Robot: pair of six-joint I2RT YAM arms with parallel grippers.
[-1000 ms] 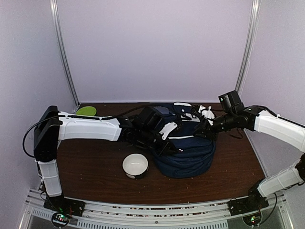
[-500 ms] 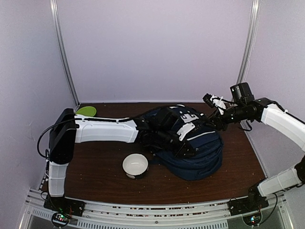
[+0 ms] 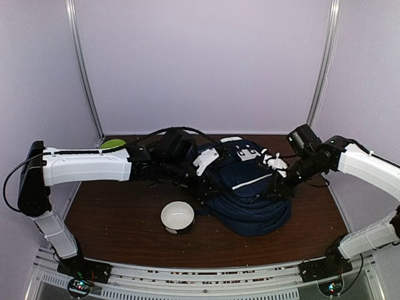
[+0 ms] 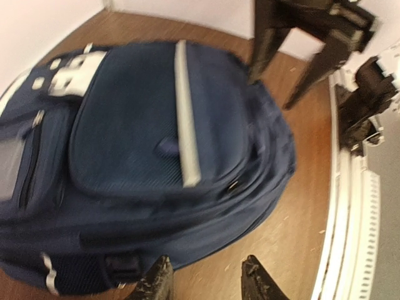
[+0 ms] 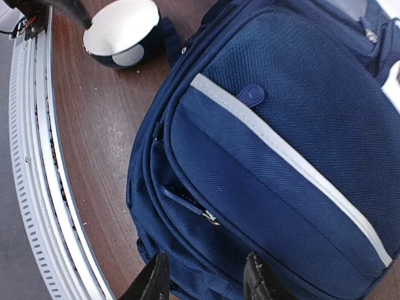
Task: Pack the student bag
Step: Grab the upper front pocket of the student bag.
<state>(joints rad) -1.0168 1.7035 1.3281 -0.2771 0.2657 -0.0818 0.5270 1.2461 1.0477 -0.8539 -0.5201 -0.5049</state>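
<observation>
The student bag (image 3: 250,197) is a navy-blue backpack with white stripes, lying flat on the brown table right of centre. My left gripper (image 3: 205,175) hovers at the bag's left edge. In the left wrist view the bag (image 4: 137,144) fills the left side and the gripper (image 4: 206,284) is open, with only bag edge and table between its fingers. My right gripper (image 3: 279,181) hangs over the bag's right side. In the right wrist view it (image 5: 206,278) is open above the bag (image 5: 281,144), just short of a zipper pull (image 5: 187,201).
A white bowl with a dark outside (image 3: 177,217) stands on the table left of the bag's front, also in the right wrist view as the bowl (image 5: 122,31). A green round object (image 3: 113,145) lies at the back left corner. The metal rail (image 3: 200,275) runs along the near edge.
My left gripper has let go and pulled back left off the bag, opening. My right gripper swung out to the back right, then came down over the bag's right side. The bag settled flatter.
</observation>
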